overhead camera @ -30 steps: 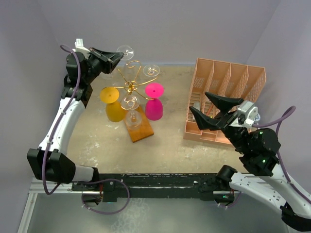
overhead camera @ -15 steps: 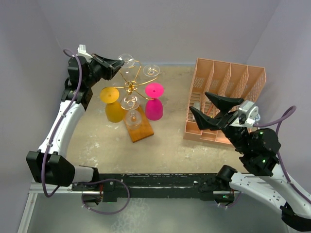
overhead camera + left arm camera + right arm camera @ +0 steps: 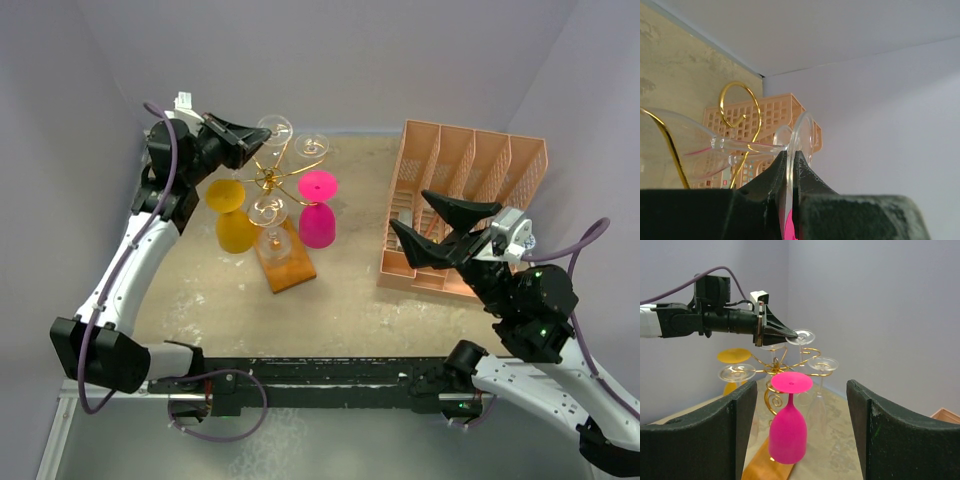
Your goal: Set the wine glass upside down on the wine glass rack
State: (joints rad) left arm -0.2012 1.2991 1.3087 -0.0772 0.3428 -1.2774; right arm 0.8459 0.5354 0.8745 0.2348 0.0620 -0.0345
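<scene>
Wine glass (image 3: 278, 126) foot edge pinched by left gripper (image 3: 264, 135), above rack (image 3: 268, 179) arms.

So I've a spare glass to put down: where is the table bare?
The table is bare between the wine glass rack and the salmon-pink organizer, and along its near edge. Crowded around the rack, under the hanging glasses.

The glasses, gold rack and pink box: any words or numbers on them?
None can be read. The pink glass, the yellow glass, the gold rack and the pink box are plain.
Tiny coloured specks by the pink box in the left wrist view are too blurred to read.
</scene>
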